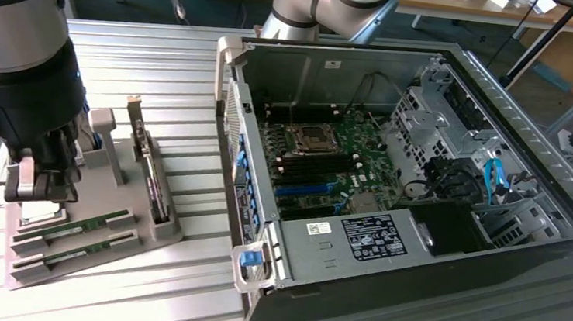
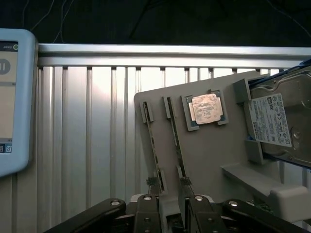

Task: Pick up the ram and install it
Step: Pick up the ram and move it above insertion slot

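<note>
Two green ram sticks (image 1: 75, 227) (image 1: 79, 250) stand on edge in slots of a grey holder tray (image 1: 161, 231) on the exterior view's left. In the wrist view they run as thin strips (image 2: 154, 141) (image 2: 176, 138) across the tray. My gripper (image 1: 41, 184) hangs over the tray end at the exterior view's left edge, just above the sticks. It is open and holds nothing (image 2: 168, 183); its fingertips (image 2: 151, 181) sit near the sticks' ends. The open computer case (image 1: 539, 120) lies on its side to the exterior view's right, with the motherboard's black memory slots (image 1: 312, 167) exposed.
On the same tray stand an upright expansion card (image 1: 151, 168), a square silver processor (image 2: 206, 108) and a hard drive (image 2: 282, 121). A screen device (image 2: 14, 102) lies beside the tray. The table is ribbed aluminium (image 1: 170, 65). The case wall (image 1: 230, 124) rises between tray and motherboard.
</note>
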`<state>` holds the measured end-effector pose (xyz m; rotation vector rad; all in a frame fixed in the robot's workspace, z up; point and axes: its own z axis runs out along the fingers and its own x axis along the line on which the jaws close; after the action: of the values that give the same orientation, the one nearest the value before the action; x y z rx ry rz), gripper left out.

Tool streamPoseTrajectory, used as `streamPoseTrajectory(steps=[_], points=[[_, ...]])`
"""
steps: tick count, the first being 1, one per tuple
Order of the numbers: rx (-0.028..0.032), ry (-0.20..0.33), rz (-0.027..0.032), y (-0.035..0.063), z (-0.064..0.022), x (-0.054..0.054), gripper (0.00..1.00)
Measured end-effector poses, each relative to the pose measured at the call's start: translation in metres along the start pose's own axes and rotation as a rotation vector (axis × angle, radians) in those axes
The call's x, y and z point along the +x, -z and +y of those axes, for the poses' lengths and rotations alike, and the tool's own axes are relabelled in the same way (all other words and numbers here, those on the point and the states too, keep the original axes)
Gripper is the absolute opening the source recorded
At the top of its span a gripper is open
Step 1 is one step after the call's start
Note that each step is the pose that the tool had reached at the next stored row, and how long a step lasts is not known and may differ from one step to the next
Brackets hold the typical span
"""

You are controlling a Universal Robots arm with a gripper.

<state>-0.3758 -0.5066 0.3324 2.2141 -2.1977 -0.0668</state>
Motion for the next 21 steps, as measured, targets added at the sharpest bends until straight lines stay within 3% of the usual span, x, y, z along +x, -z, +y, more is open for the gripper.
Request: streamPoseTrajectory(steps=[21], points=[[0.0000, 0.000, 0.0000, -0.0047, -0.0013, 0.0055, 0.30]])
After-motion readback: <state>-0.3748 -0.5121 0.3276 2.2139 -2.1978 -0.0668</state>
